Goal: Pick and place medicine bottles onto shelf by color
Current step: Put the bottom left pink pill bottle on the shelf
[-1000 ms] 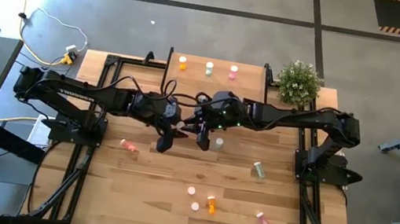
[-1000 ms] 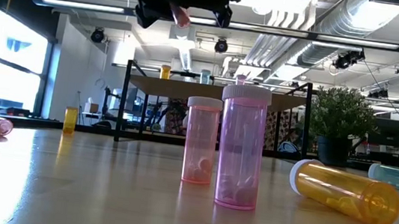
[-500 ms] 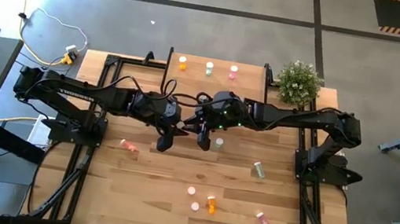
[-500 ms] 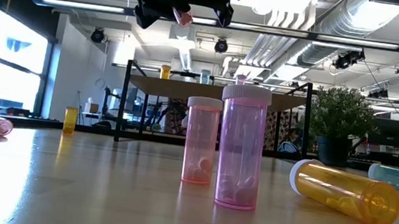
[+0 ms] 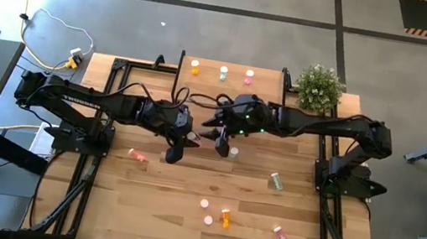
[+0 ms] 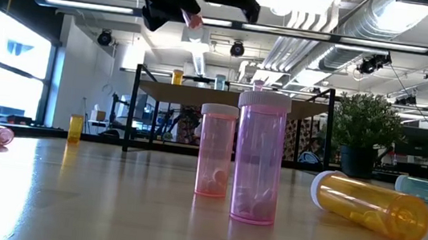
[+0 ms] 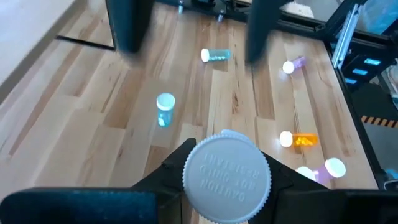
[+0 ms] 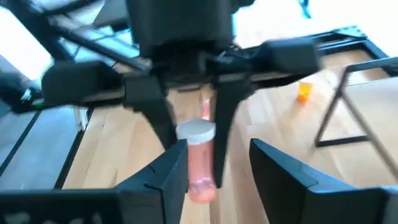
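- Two arms meet over mid-table; left gripper (image 5: pixel 185 138) clamped on a pink bottle (image 8: pixel 200 158), white cap toward its wrist camera.
- Right gripper (image 5: pixel 221 142) just right of it, fingers (image 8: pixel 171 171) spread either side of that bottle, not gripping.
- Shelf (image 5: pixel 221 80) at the far edge: orange bottle (image 5: pixel 195 68), green bottle (image 5: pixel 223 73), pink shelf bottle (image 5: pixel 249 76) upright in a row.
- Light wood table (image 5: pixel 142 202): pink one lying at left (image 5: pixel 137 156), green one lying at right (image 5: pixel 275 180), green upright (image 7: pixel 165 107) near centre.
- Near cluster: two pink standing bottles (image 6: pixel 256 157), orange lying one (image 6: pixel 371 206); another pink lying at near right (image 5: pixel 281 235).
- Potted plant (image 5: pixel 319 86) at far right corner.
- Room: grey floor, yellow-white cable (image 5: pixel 57 28) far left, ceiling ducts (image 6: pixel 346 22) and windows (image 6: pixel 10 64) behind.
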Available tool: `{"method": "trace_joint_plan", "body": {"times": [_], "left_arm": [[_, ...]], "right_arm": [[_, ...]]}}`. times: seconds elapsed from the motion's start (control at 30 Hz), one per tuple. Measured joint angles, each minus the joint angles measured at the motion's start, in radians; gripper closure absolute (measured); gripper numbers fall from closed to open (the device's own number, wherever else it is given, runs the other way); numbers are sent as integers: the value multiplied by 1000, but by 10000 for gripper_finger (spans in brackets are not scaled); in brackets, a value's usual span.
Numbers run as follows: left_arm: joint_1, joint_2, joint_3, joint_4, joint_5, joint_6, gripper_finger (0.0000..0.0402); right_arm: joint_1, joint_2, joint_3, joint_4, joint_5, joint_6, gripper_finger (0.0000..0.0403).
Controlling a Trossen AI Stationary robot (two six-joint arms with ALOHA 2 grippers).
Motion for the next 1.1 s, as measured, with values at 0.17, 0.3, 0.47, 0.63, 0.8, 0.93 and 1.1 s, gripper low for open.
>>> {"method": "trace_joint_plan", "body": {"times": [0.17, 0.3, 0.47, 0.63, 0.8, 0.93, 1.1], "left_arm": [[4, -22, 0, 13, 3, -9, 314], [11, -38, 0, 64, 1, -28, 314], [28, -49, 0, 103, 3, -54, 314], [38, -48, 0, 123, 7, -56, 314], [38, -48, 0, 153, 2, -55, 314], [38, -48, -1, 176, 0, -56, 314], [37, -48, -1, 195, -1, -56, 314]], "right_arm": [[4, -61, 2, -121, 151, 79, 238], [24, -59, 2, -132, 187, 107, 246], [42, -44, 2, -135, 230, 125, 253], [45, -42, 2, -137, 236, 135, 254], [45, -42, 2, -142, 227, 135, 254], [45, -41, 2, -145, 224, 132, 254], [46, -42, 2, -141, 200, 138, 254]]}}
